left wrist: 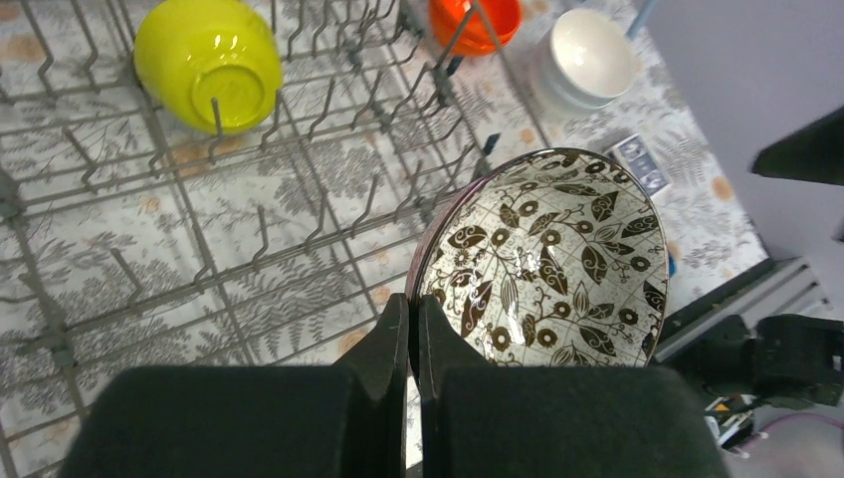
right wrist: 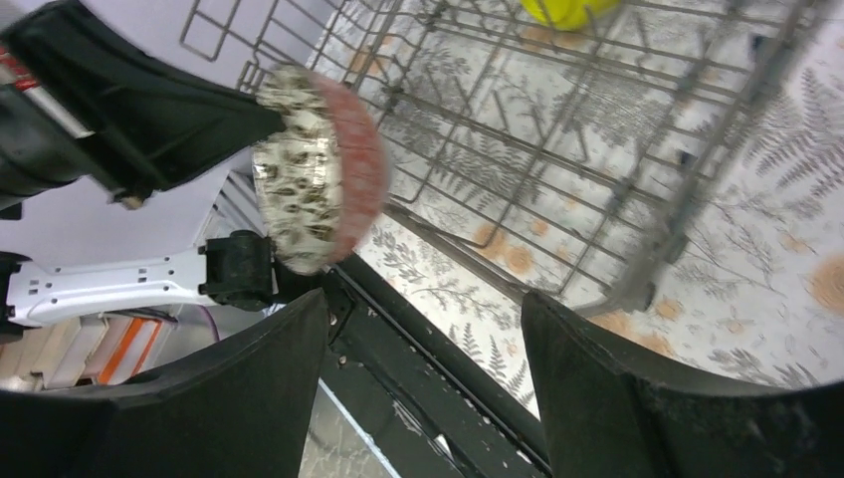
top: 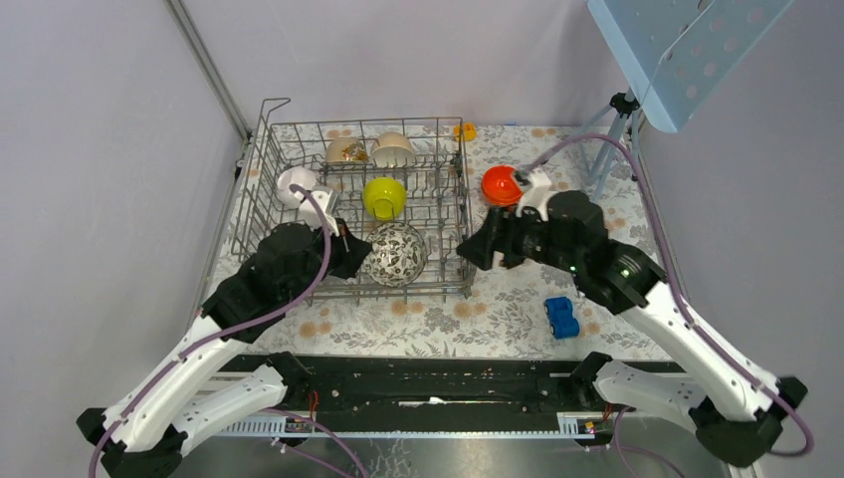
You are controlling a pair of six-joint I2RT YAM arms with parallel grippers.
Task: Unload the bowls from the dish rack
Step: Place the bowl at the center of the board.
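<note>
The dark leaf-patterned round glazed bowl (top: 395,254), white and brown inside and reddish outside, is held in the air above the front middle of the large grey wire dish rack (top: 353,124). A glossy yellow-green bowl (top: 383,197) lies tipped at the rack's middle. The rack rests on a fern-and-flower printed tablecloth (top: 478,314) between plain pale grey walls. The left gripper (top: 350,244) is clamped on the patterned bowl's rim from the rack's left. The right gripper (top: 468,249), jaws spread wide and holding nothing, hovers just outside the rack's right wall, facing that bowl.
</note>
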